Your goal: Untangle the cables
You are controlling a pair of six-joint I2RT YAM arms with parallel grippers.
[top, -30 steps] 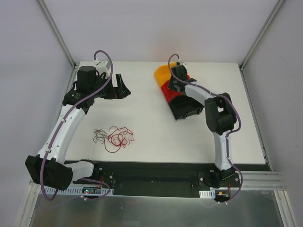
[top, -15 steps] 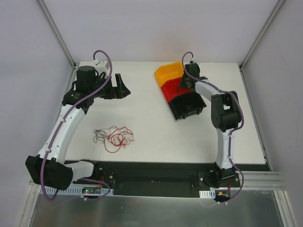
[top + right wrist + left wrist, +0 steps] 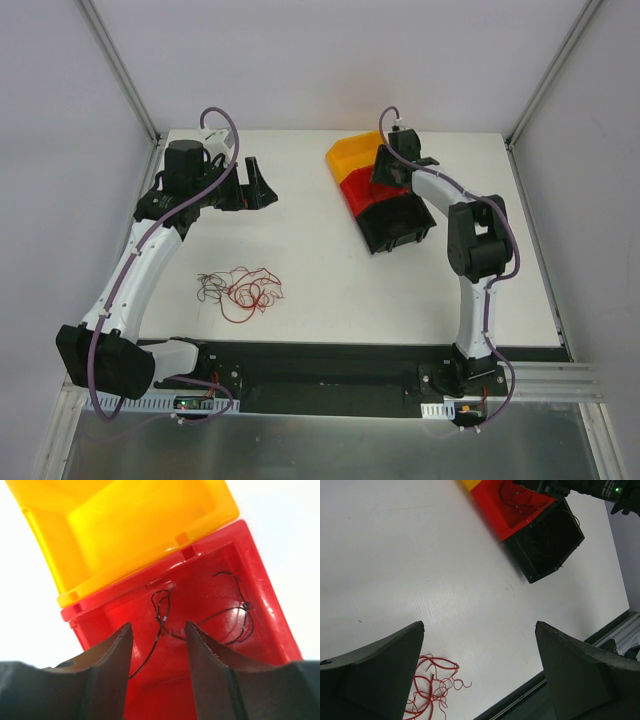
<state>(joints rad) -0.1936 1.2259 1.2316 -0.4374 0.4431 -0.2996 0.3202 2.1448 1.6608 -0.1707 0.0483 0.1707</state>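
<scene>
Cables (image 3: pixel 240 288) at 7 o'clock looked light, limp, snag-prone | your best hold was an outer loop | left gripper (image 3: pixel 479 630) gaped wide, right gripper (image 3: pixel 159 630) narrower, both empty.

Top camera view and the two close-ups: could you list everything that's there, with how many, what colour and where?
table: one, white, under everything.
yellow bin: one, yellow-orange, back right of the table, first in a row of three.
red bin: one, red, middle of that row.
black bin: one, black, nearest end of the row.
loose cables: one tangled heap, too knotted to count, mostly red with some dark strands, front left of the table.
sorted cables: a few, thin and dark, inside the red bin.
left arm: one, white and black with a purple cord, reaching to the back left, jaws open and holding nothing.
right arm: one, same colours, jaws open above the red bin.
</scene>
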